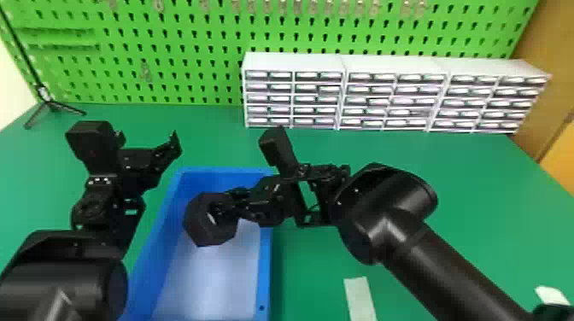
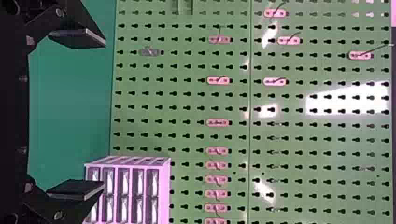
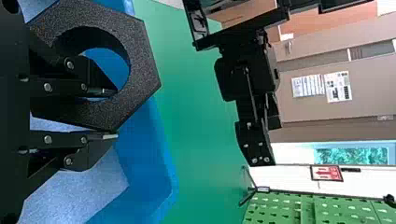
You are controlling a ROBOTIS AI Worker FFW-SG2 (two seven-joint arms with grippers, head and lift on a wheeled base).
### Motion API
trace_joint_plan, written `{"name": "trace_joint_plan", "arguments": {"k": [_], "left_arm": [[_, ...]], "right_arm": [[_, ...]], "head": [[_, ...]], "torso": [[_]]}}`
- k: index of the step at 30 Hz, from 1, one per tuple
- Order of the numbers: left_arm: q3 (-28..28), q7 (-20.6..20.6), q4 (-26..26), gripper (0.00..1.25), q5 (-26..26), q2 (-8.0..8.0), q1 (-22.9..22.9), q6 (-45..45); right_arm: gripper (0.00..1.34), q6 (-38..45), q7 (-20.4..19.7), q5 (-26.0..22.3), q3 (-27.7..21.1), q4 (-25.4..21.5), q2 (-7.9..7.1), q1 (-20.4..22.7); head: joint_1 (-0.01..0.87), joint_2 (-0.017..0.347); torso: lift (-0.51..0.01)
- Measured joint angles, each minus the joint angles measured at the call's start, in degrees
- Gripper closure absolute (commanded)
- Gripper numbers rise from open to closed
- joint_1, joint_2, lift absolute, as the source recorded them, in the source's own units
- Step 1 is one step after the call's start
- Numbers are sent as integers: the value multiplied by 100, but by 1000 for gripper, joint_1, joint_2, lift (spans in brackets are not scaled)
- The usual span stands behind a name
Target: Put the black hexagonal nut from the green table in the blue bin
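- Gripping the black hexagonal nut [image 1: 205, 234]: right gripper [image 1: 220, 207], over the blue bin [image 1: 265, 264], nut toward the bin's left side in the head view.
- Right gripper clamped on the nut's wall. One finger [image 3: 95, 81] through the center hole, other finger [image 3: 95, 142] against the outer side.
- Nut's flat face turned toward the right wrist camera; blue bin wall and pale bin floor [image 1: 209, 277] seen beyond it.
- Left gripper [image 1: 147, 141] spread wide, nothing between its fingers [image 2: 77, 38]; held off to the bin's left.
- Pale strip [image 1: 361, 299] on the green table [image 1: 311, 264], right of the bin.
- White drawer units [image 1: 294, 62] along the back of the table, before a green pegboard [image 1: 205, 64]. Black tripod [image 1: 53, 104] at back left.
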Motion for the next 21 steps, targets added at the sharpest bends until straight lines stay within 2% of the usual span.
{"name": "trace_joint_plan", "arguments": {"k": [1,4,7,8,13,21], "left_arm": [[0,0,0,203,0,0,-1,0],[0,0,0,203,0,0,-3,0],[-6,0,0,203,0,0,-3,0],[-7,0,0,203,0,1,-3,0],[-3,0,0,203,0,1,-1,0],[3,0,0,203,2,1,16,0]], "right_arm": [[981,0,0,0,1,2,-4,-1],[624,0,0,-13,1,5,-10,-2],[397,0,0,-28,-9,6,-16,7],[358,0,0,-28,-11,6,-17,12],[262,36,0,49,-40,7,-12,24],[257,131,0,109,-128,7,-13,38]], "head": [[686,28],[686,28],[686,28],[686,28],[686,28],[686,28]], "torso": [[-96],[-96],[-96],[-96],[-96],[-96]]}}
